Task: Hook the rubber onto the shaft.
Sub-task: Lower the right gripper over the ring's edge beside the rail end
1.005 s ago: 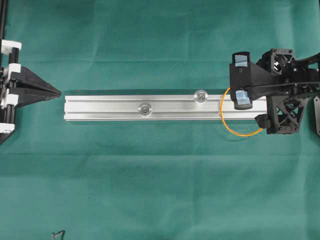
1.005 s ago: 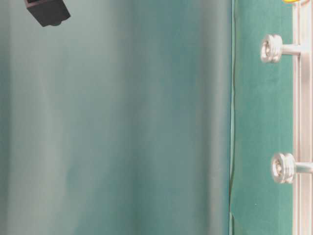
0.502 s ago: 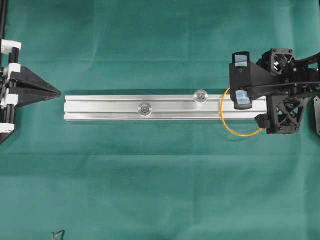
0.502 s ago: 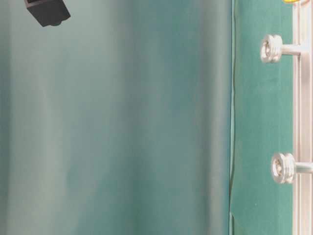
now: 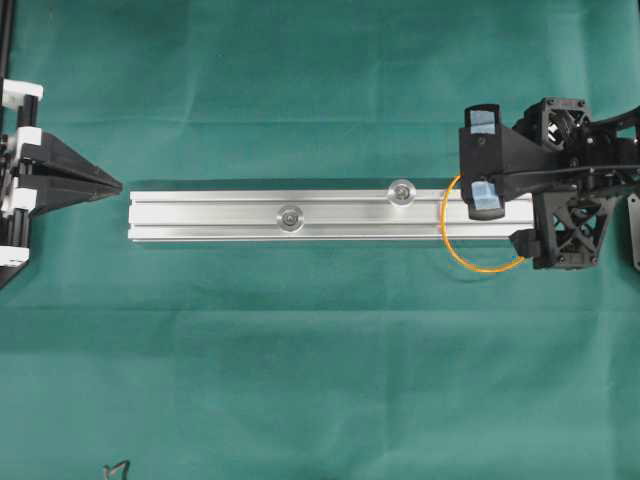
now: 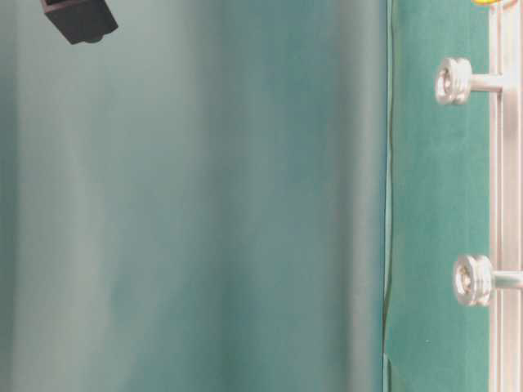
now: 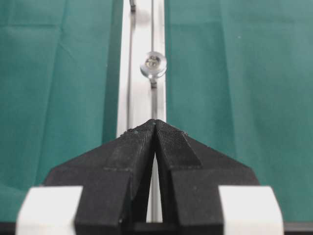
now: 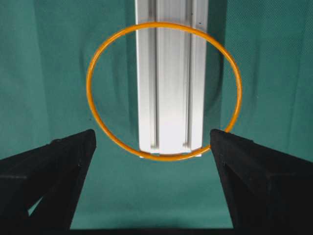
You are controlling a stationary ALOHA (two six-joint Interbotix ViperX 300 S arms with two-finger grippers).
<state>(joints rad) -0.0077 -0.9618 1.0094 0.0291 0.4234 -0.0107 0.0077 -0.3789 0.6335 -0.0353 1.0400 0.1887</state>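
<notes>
Right end effector (image 8: pixel 152 147) hangs spread wide over the rail's (image 5: pixel 300 216) end, where the orange rubber (image 8: pixel 164 91) lies loosely, unheld. Light, springy and stretchy, it probably wants pinching at an overhanging arc. Left end effector (image 7: pixel 155 123) sits pressed together, empty.
</notes>
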